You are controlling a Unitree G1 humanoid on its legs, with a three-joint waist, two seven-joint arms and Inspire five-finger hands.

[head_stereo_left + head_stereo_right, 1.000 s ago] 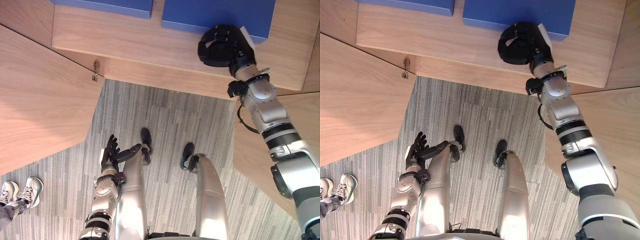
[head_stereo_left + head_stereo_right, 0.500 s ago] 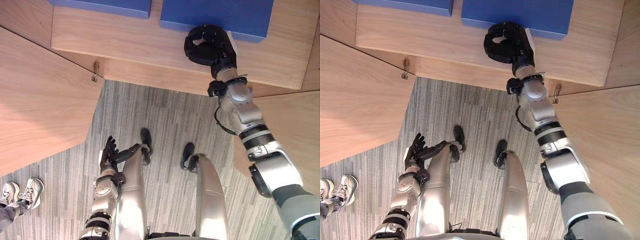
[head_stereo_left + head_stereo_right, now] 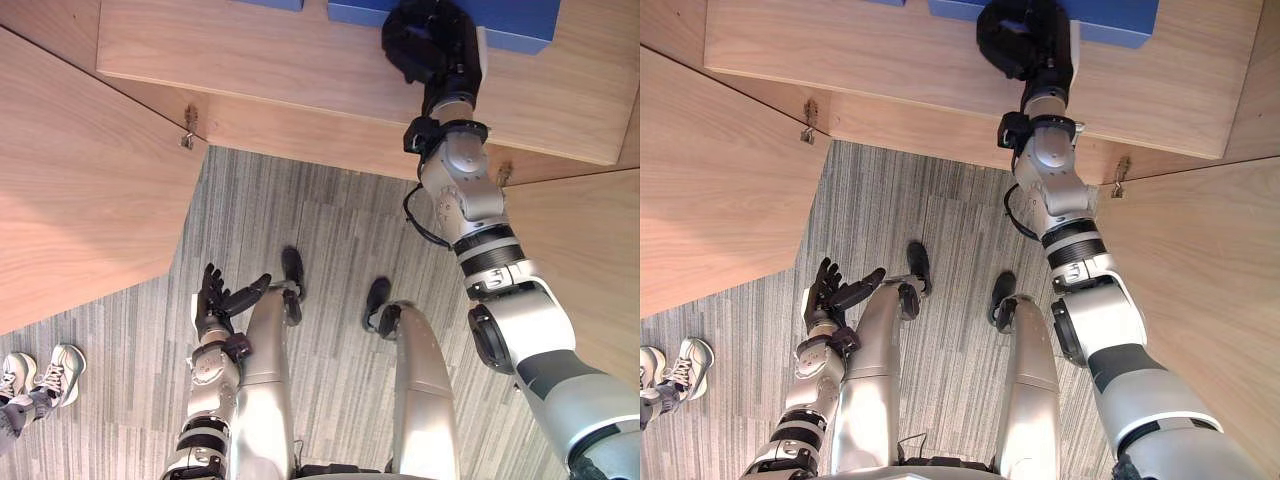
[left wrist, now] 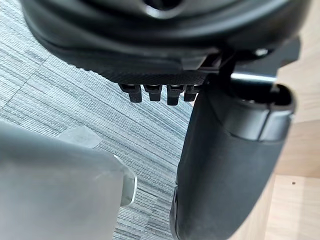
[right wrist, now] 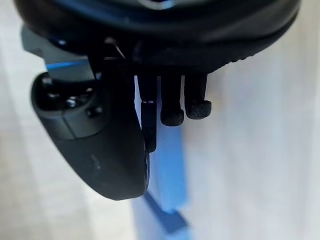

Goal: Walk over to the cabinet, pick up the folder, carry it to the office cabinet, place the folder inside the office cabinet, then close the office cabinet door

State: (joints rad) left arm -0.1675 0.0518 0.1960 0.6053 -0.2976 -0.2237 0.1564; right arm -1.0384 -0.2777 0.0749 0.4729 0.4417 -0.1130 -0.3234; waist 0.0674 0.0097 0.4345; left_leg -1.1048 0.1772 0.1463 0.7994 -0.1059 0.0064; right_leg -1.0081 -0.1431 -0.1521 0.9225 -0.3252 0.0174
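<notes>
Observed: the light wooden cabinet stands open. Its left door and right door are angled out over the grey striped carpet. The flat blue folder lies on the cabinet's shelf board, towards the right side.

The right robot hand is at the folder's near edge with its fingers curled shut. Its wrist view shows the blue slab beyond the closed hand, so I read it as pushing the folder, not grasping it. The left robot hand hangs low beside the leg, released, fingers straight, holding nothing.

Assessment: the step in hand is the handling of the folder at the shelf. Whether this is the pick-up or the set-down cannot be settled from the scene.
- If it is the pick-up, the next move calls for grasping the folder, lifting it clear of the board and drawing it back between the doors without clipping either.
- If it is the set-down, it calls for backing the arm out, then swinging a door shut.

Not determinable:
- The folder's far part is cut off at the upper edge of the head views, and the hand covers part of its near edge.
- How firm the push is cannot be judged.
- A second blue item further left shows as a sliver, but the earlier views show it as another flat blue folder.
- A person's white trainers stand at the carpet's edge.
</notes>
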